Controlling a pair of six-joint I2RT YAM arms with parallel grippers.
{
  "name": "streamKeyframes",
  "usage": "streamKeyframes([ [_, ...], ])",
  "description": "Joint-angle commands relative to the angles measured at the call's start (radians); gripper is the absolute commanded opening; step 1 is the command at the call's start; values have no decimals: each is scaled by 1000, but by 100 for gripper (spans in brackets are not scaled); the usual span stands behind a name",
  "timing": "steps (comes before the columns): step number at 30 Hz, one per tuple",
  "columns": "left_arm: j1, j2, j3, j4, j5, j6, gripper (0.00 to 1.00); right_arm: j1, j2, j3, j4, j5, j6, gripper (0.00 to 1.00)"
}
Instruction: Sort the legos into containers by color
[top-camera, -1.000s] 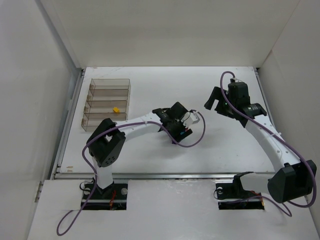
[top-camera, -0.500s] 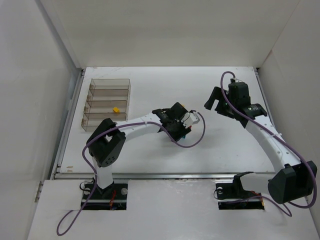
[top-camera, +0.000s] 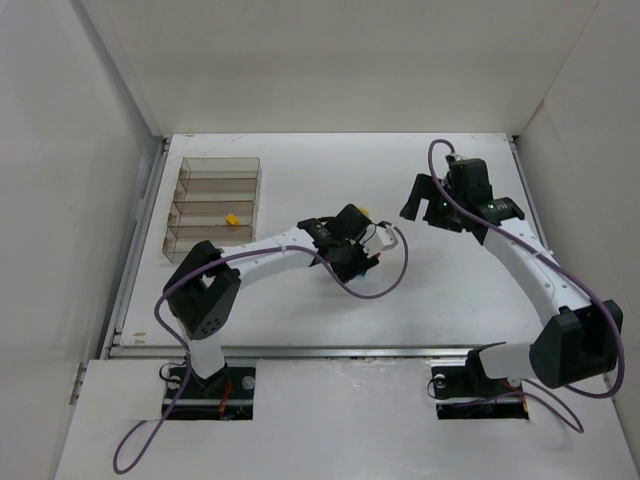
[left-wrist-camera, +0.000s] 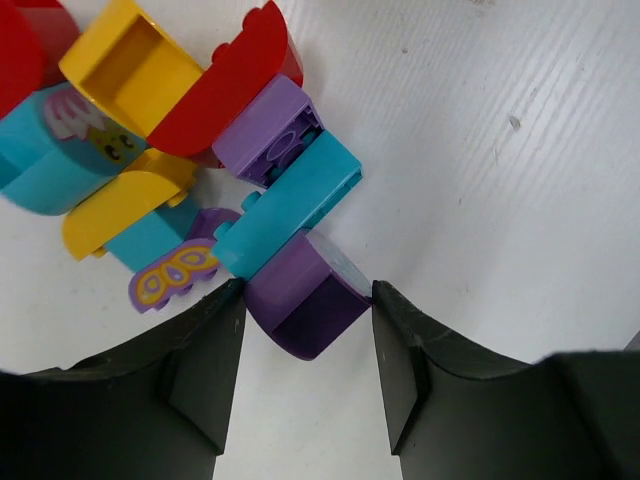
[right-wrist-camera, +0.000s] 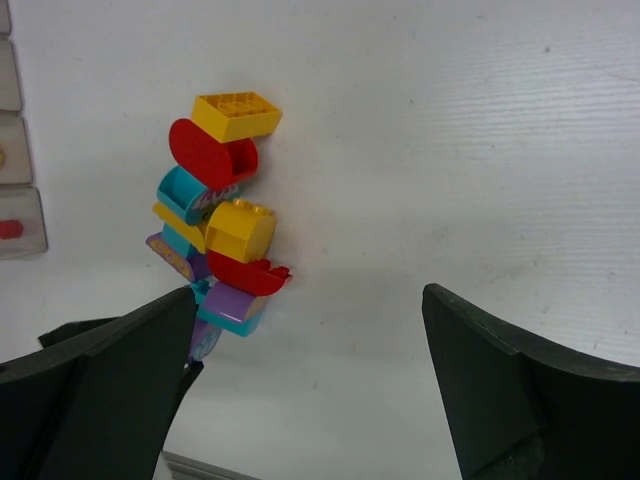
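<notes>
The legos lie in a tight pile (left-wrist-camera: 170, 150) of red, yellow, teal and purple bricks on the white table; the right wrist view shows the same pile (right-wrist-camera: 220, 220) at left. My left gripper (left-wrist-camera: 307, 290) is at the pile's near end, shut on a purple lego (left-wrist-camera: 300, 305), with both fingers touching its sides. In the top view the left gripper (top-camera: 358, 250) covers most of the pile. My right gripper (right-wrist-camera: 310, 295) hangs open over bare table, right of the pile, holding nothing. The containers (top-camera: 215, 205) sit at the far left, with a yellow lego (top-camera: 231, 218) in one compartment.
White walls enclose the table on the left, back and right. A purple cable (top-camera: 385, 275) loops from the left wrist over the table. A red piece (right-wrist-camera: 10, 229) shows in a compartment at the left edge of the right wrist view.
The left jaws have closed from wider apart onto the purple lego. The right gripper has shifted slightly left and away, still open.
</notes>
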Motion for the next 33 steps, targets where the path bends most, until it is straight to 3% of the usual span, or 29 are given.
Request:
streamKeyframes([
  [1,17,-150,-19,35,-29,95,0,0,35,109,5,-100,-63,100],
  [9,59,-301,-148,205,-86,356,0,0,91,262,5,-183,-40,100],
  [13,59,-313,-161,245,-86,414,0,0,100,253,19,-229,-17,100],
  [22,59,-344,-239,489,-277,611,0,0,100,172,194,-340,168,100],
  [33,10,-334,-239,531,-363,727,0,0,232,167,343,-341,322,100],
])
